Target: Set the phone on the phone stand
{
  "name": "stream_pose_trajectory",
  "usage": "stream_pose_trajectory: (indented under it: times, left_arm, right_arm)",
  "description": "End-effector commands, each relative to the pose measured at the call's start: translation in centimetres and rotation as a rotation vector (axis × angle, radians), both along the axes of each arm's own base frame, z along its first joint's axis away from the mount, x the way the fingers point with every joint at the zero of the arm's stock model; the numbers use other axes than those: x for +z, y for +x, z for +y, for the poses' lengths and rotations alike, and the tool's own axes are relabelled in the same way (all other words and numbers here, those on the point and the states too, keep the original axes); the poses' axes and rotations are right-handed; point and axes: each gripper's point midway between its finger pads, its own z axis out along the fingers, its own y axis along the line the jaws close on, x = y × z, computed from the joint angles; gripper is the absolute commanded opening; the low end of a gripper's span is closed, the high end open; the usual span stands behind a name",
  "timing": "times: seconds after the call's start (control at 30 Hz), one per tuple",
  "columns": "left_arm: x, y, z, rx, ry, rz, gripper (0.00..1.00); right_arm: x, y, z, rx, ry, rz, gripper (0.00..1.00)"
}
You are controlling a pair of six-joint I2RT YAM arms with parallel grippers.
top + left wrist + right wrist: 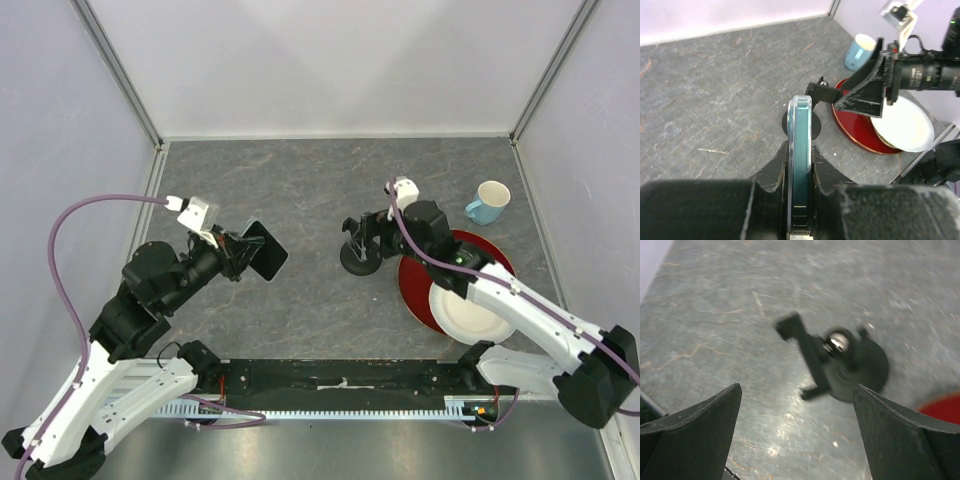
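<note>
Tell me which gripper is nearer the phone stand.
Right. The right gripper hovers open just above the phone stand. The left gripper is well off toward the left side of the table, shut on the phone.

Grey table [300,190] (marbled) bears phone stand [359,258], mug [488,203], red plate [411,289].
</note>
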Motion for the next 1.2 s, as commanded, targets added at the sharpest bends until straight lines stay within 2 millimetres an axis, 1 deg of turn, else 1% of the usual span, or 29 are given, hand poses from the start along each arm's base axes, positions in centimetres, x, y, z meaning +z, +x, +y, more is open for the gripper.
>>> stream_pose_trajectory:
  times: [0.0, 0.03, 0.07, 0.1, 0.13, 0.17, 0.2, 0.23, 0.27, 0.3, 0.33, 0.37, 0.4, 0.43, 0.47, 0.53, 0.6, 0.73, 0.77, 0.87, 0.93, 1.0, 1.03, 1.1, 1.13, 1.17]
  left_arm:
    - [0.5, 0.5, -0.2, 0.005, -0.023, -0.056, 0.02]
    - [-0.2, 0.7, -0.3, 0.005, -0.010, -0.054, 0.02]
    - [-0.6, 0.7, -0.3, 0.003, -0.004, -0.051, 0.02]
    - [-0.7, 0.5, -0.2, -0.001, -0.004, -0.059, 0.02]
    - [-1.4, 0.6, -0.3, -0.003, 0.004, -0.056, 0.02]
    - [-1.7, 0.5, -0.3, -0.003, 0.007, -0.059, 0.02]
    - [-2.0, 0.6, -0.2, -0.001, 0.015, -0.069, 0.02]
    - [-2.6, 0.6, 0.0, 0.002, 0.023, -0.072, 0.02]
    - [-2.6, 0.7, 0.0, 0.008, 0.023, -0.082, 0.02]
    - [-3.1, 0.9, 0.1, 0.014, 0.034, -0.082, 0.02]
    - [-3.2, 1.0, 0.1, 0.016, 0.036, -0.084, 0.02]
    - [-3.2, 1.1, 0.0, 0.018, 0.033, -0.088, 0.02]
    - [-4.0, 1.2, -0.2, 0.011, 0.039, -0.077, 0.02]
    - [-4.2, 1.3, -0.4, 0.009, 0.034, -0.073, 0.02]
    - [-4.4, 1.3, -0.5, 0.001, 0.032, -0.068, 0.02]
    - [-5.1, 1.2, -0.7, -0.027, 0.026, -0.041, 0.02]
    - [-5.6, 1.3, -0.6, -0.034, 0.019, -0.032, 0.02]
    - [-5.8, 1.5, -0.6, -0.047, 0.009, -0.024, 0.02]
    - [-5.9, 1.4, -1.0, -0.068, 0.005, -0.017, 0.02]
    - [-6.3, 1.6, -1.1, -0.083, -0.004, 0.006, 0.02]
    - [-6.3, 1.9, -0.9, -0.081, -0.011, 0.011, 0.02]
    - [-6.2, 2.0, -1.0, -0.091, -0.021, 0.008, 0.02]
    - [-6.3, 1.9, -1.1, -0.100, -0.024, 0.012, 0.02]
    - [-6.5, 2.2, -1.0, -0.096, -0.025, 0.023, 0.02]
    - [-6.7, 2.2, -1.1, -0.104, -0.023, 0.030, 0.02]
    - [-6.9, 2.2, -1.1, -0.105, -0.022, 0.035, 0.02]
  right_arm:
    - [-0.4, 0.8, -5.3, -0.349, 0.033, 0.013, 0.98]
    - [-0.6, 1.0, -6.3, -0.400, 0.013, 0.007, 0.98]
    - [-0.8, 1.1, -6.6, -0.419, -0.001, 0.011, 0.98]
    - [-1.2, 1.0, -6.9, -0.436, -0.016, 0.026, 0.95]
    - [-1.8, 1.2, -7.0, -0.452, -0.035, 0.037, 0.92]
    - [-2.0, 1.1, -6.5, -0.444, -0.037, 0.044, 0.89]
    - [-2.0, 1.1, -6.0, -0.439, -0.026, 0.049, 0.80]
    - [-2.4, 1.2, -5.5, -0.435, -0.029, 0.057, 0.76]
    - [-2.4, 0.7, -4.5, -0.412, -0.024, 0.053, 0.74]
    - [-2.3, 0.8, -4.1, -0.420, -0.022, 0.041, 0.72]
    - [-2.9, 0.8, -3.7, -0.431, -0.034, 0.048, 0.71]
    - [-2.8, 0.9, -3.7, -0.459, -0.057, 0.029, 0.70]
    - [-3.0, 1.0, -3.9, -0.480, -0.076, 0.026, 0.70]
    - [-3.7, 0.8, -3.4, -0.486, -0.104, 0.032, 0.70]
    - [-3.5, 1.1, -4.0, -0.527, -0.133, 0.006, 0.69]
    - [-3.4, 1.0, -3.9, -0.539, -0.156, -0.018, 0.68]
    - [-3.2, 1.1, -4.2, -0.559, -0.173, -0.039, 0.63]
    - [-2.9, 1.2, -4.2, -0.550, -0.196, -0.062, 0.58]
    - [-2.7, 1.2, -4.1, -0.543, -0.201, -0.068, 0.56]
    - [-1.8, 1.2, -3.6, -0.504, -0.195, -0.082, 0.55]
    - [-1.5, 1.2, -3.8, -0.506, -0.192, -0.095, 0.54]
    - [-1.1, 1.3, -3.9, -0.504, -0.191, -0.111, 0.48]
    - [-1.1, 1.4, -3.8, -0.504, -0.190, -0.116, 0.41]
    - [-1.1, 1.4, -3.7, -0.493, -0.198, -0.120, 0.35]
    - [-1.1, 1.5, -3.5, -0.483, -0.196, -0.121, 0.28]
    - [-1.4, 1.4, -3.4, -0.473, -0.205, -0.116, 0.25]
